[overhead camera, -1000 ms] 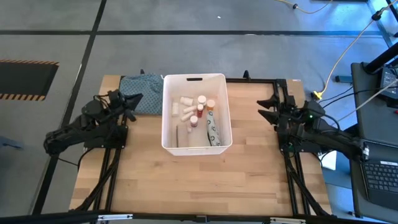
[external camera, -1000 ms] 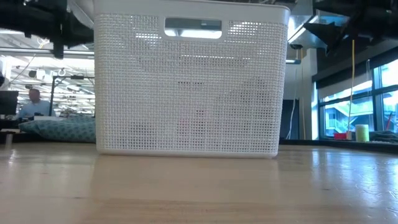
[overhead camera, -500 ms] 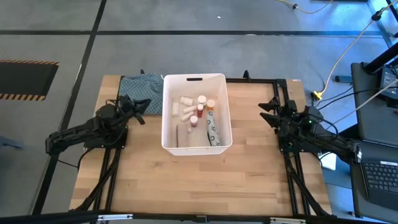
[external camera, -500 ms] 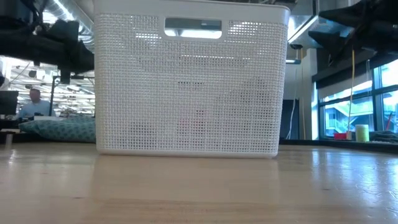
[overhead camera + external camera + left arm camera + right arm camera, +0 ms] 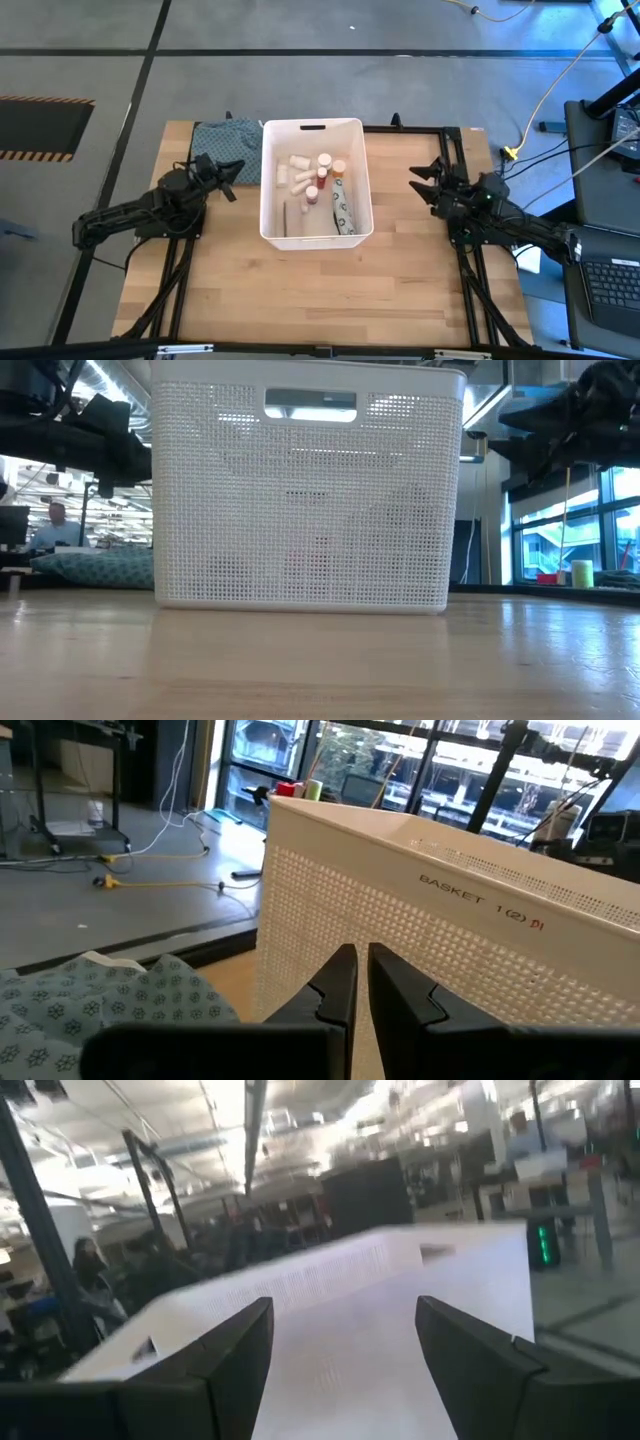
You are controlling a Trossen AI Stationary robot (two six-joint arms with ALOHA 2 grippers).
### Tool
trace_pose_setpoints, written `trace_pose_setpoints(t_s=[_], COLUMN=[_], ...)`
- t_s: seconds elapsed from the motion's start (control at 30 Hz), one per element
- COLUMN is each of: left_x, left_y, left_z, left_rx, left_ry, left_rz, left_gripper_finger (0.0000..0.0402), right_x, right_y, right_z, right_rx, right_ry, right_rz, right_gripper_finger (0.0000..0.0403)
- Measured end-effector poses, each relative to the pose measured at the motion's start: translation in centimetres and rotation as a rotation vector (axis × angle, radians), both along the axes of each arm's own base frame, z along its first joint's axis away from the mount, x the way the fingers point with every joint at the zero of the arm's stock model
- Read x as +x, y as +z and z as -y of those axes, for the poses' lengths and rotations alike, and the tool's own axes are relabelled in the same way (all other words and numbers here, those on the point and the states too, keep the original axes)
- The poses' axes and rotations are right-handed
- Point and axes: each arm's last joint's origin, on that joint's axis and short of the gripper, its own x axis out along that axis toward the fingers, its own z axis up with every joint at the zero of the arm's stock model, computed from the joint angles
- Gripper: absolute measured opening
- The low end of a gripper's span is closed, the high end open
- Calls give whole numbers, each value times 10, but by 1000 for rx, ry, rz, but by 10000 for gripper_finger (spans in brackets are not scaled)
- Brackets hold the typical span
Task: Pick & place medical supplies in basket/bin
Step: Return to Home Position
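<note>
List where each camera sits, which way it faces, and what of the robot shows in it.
High: overhead, looking straight down; left end effector and right end effector flank the bin.
Low: table height, looking level at the bin's perforated wall; left arm and right arm at the top corners.
Left wrist: behind its fingers, close together, facing the bin's side and patterned cloth.
Right wrist: behind its spread fingers, facing the bin.
All four share the bin.

The table (image 5: 300, 290) is pale wood planking, smooth with a faint sheen. The basket (image 5: 300, 510) is white plastic, its walls matt and finely perforated. At its ten o'clock lies a soft, crumpled printed cloth (image 5: 228, 140).
</note>
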Motion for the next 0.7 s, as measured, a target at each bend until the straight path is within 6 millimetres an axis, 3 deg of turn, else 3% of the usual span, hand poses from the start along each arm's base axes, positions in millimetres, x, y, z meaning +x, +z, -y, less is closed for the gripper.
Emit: trace_pose_setpoints(t_s=[0.27,0.7], left_x=[0,0], left_y=[0,0], left_z=[0,0], left_rx=[0,0], left_ry=[-1,-1], left_rz=[1,0], left_gripper_finger=[29,26], right_x=[3,3], right_y=[-19,-19], right_z=[1,1], right_rx=[104,105], right_ry=[4,4], right_rz=[-174,-178], right_gripper_finger=[248,248])
